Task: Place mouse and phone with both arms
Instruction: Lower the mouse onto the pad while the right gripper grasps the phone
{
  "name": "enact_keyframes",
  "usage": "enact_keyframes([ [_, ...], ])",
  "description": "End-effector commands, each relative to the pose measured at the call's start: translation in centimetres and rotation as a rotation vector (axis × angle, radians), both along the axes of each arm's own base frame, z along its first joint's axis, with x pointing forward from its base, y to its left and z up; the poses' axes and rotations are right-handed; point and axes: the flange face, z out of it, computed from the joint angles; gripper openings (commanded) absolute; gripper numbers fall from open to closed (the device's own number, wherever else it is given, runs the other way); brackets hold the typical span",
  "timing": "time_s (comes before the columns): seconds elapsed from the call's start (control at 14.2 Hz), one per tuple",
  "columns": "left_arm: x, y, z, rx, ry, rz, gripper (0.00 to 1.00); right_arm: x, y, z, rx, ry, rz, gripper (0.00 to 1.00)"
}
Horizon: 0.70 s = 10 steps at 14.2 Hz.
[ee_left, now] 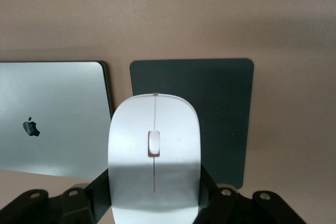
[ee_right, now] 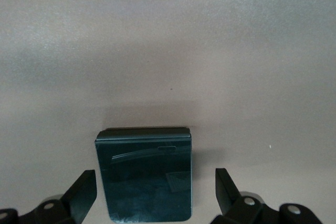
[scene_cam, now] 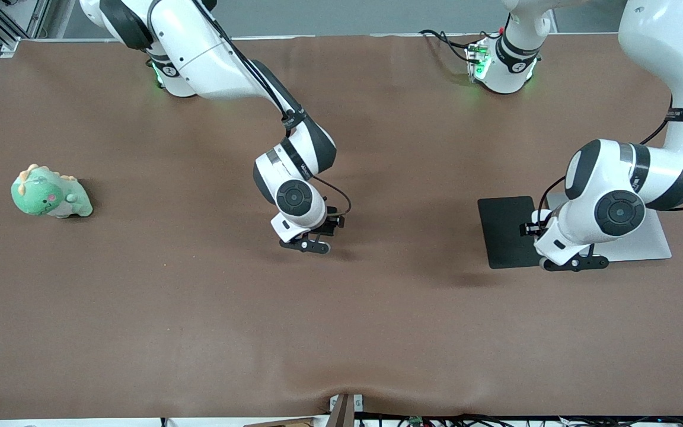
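From the front view, the left pincer [scene_cam: 574,263] hangs well above the seam between the flat black rectangular mouse pad [scene_cam: 503,231] and the closed silver laptop [scene_cam: 644,243], toward the left arm's end of the brown worktop [scene_cam: 341,332], while the right pincer [scene_cam: 313,245] hovers over the bare middle; the mouse partly shows here beside the left pincer's fingers. A green plush dinosaur toy [scene_cam: 50,193] lies well apart, toward the right arm's end. In the left wrist view, the left pincer is clenched on the glossy white oval mouse [ee_left: 154,156], gripped across its flanks, its long axis running straight out from the pincer toward the pad below; the pad is the nearer landing, under the mouse's nose. In the right wrist view, the right pincer's fingers [ee_right: 84,190] stand wide, ready to close, and the small black rounded-corner phone [ee_right: 145,174] lies flat on the worktop between them, touching neither, long axis pointing away from the pincer. I judge the phone still to be picked up and the mouse awaiting its descent.
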Motion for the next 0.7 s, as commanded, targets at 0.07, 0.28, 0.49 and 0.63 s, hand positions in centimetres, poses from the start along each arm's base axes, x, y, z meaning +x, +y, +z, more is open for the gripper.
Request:
enact_keyframes([
  [0.07, -2.1, -0.3, -2.0, 0.01, -0.003, -0.011, 0.0, -0.6, 0.9, -0.8, 0.003, -0.002, -0.04, 1.0],
  [0.28, -3.5, 0.0, -4.4, -0.003, -0.001, -0.016, 0.0, -0.8, 1.1, -0.9, 0.0, 0.0, -0.037, 1.0],
  [0.49, -4.7, 1.0, -6.8, -0.035, -0.041, -0.01, 0.0, -1.2, 1.5, -1.8, -0.002, -0.002, -0.032, 1.0],
  [0.63, -5.5, 1.4, -8.4, -0.056, -0.064, -0.008, 0.0, -1.3, 1.5, -2.0, -0.004, -0.001, -0.031, 1.0],
])
